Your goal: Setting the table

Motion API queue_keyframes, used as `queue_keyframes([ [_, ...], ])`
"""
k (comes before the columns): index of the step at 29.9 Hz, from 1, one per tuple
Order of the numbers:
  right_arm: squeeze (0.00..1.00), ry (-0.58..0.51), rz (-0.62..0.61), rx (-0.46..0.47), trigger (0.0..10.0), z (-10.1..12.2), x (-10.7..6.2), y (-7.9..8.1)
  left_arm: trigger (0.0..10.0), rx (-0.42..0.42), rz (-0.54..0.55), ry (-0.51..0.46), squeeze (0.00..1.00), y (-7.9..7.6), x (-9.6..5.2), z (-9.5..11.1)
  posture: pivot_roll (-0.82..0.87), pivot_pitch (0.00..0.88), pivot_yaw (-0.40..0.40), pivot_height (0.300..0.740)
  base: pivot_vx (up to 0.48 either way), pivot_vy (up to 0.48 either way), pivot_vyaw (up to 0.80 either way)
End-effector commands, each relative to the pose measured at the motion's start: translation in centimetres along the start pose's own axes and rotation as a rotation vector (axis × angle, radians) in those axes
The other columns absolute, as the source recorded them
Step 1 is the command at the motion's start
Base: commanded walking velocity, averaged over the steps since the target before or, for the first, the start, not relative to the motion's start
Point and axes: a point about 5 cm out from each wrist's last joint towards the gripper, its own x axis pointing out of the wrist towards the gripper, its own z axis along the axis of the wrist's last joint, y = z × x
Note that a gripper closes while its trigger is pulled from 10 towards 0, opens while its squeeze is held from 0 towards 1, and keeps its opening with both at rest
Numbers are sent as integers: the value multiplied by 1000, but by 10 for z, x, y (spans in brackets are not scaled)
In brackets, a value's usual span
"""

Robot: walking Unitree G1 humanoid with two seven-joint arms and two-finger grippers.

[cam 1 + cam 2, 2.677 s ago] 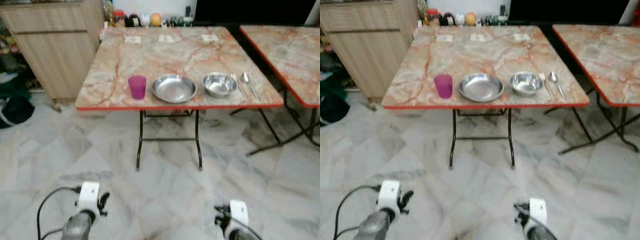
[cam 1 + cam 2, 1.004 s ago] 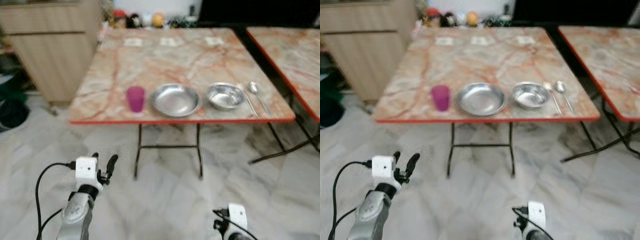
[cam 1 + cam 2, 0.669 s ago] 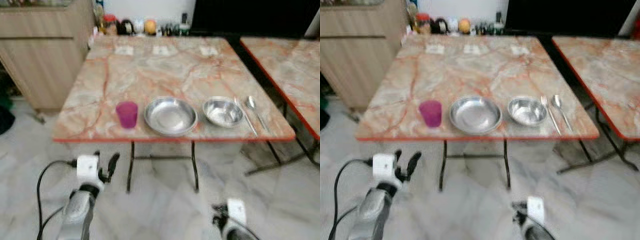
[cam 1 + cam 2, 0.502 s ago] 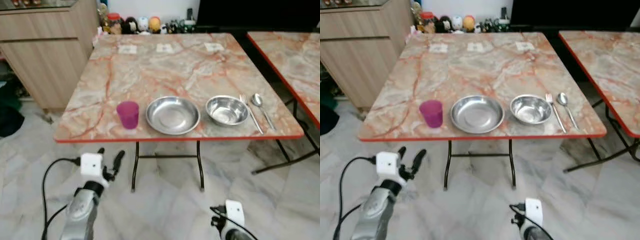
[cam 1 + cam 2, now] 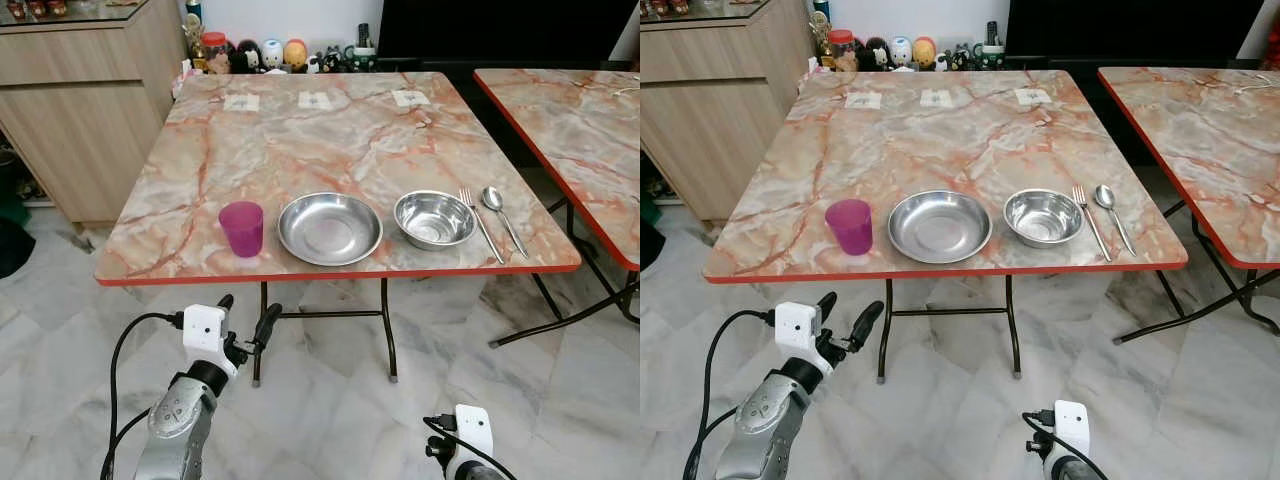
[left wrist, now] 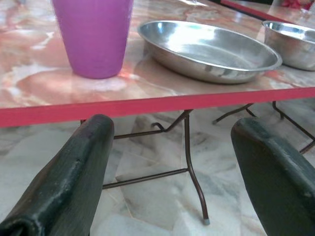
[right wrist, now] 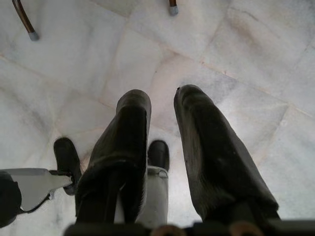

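Note:
On the marble table (image 5: 330, 130), near its front edge, stand a purple cup (image 5: 241, 228), a steel plate (image 5: 329, 228) and a steel bowl (image 5: 433, 219). A fork (image 5: 481, 225) and a spoon (image 5: 500, 214) lie right of the bowl. My left gripper (image 5: 247, 310) is open and raised just below the table's red edge, under the cup (image 6: 93, 37). The plate (image 6: 206, 46) sits beside the cup in the left wrist view. My right gripper (image 7: 162, 96) hangs low, partly open and empty, pointing at the floor.
A second marble table (image 5: 570, 120) stands to the right, with a narrow gap between the two. A wooden cabinet (image 5: 80, 100) is at the back left. Small jars and figures (image 5: 270, 52) stand behind the table's far edge. Black folding legs (image 5: 385, 330) stand under the table.
The camera has come closer to the table. My left arm has risen from low near the floor, and its open gripper is now up by the table edge. Nothing on the table has moved.

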Motion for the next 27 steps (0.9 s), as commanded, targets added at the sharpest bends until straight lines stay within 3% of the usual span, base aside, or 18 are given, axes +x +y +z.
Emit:
queue_keyframes([
  [1, 0, 25, -10, 3, 10000, -5, -1, -4, 10000, 0, -3, -11, 0, -2, 2, 5, 30, 63, -29, 740, 0, 0, -781],
  [23, 0, 17, -2, 7, 10000, -2, -1, -3, 10000, -27, 23, -21, 0, 0, 5, 13, 37, 65, -32, 740, 0, 0, -778],
  [27, 0, 8, -2, 9, 10000, -1, -1, -3, 10000, -25, 25, -37, 0, 0, 5, 16, 38, 66, -32, 740, 0, 0, 0],
])
